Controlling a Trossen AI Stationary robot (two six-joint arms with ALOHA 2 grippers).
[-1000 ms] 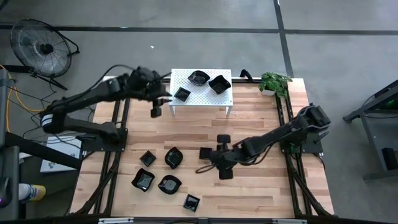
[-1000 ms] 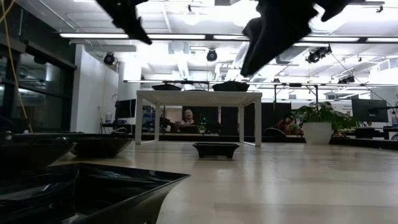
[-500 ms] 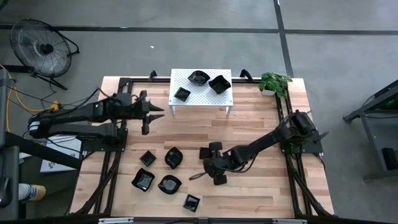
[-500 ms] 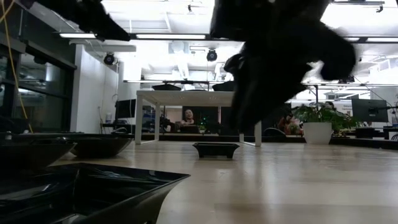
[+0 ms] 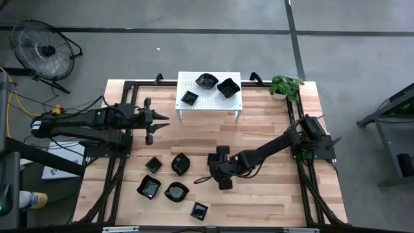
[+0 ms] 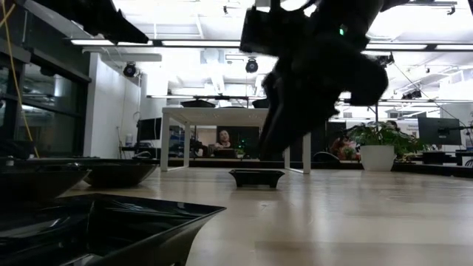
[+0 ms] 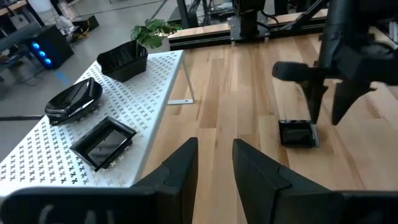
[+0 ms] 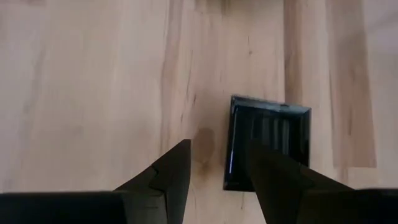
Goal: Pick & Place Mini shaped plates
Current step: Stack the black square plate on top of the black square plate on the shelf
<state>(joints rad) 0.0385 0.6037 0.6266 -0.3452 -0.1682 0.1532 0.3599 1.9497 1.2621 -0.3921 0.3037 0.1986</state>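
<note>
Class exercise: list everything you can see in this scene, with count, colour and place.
table: one, light wood, centre
stand: one, white, far edge of table
dishes on the stand: three, black
dishes on the table: six, black, near side
plant: one, green, far right corner
fan: one, black, on the floor
left gripper: open, empty, near the stand
right gripper: open, over a square dish

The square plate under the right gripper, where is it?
High view: the square plate lies mid-table, right of the round-edged plate, with the right gripper over it.
</note>
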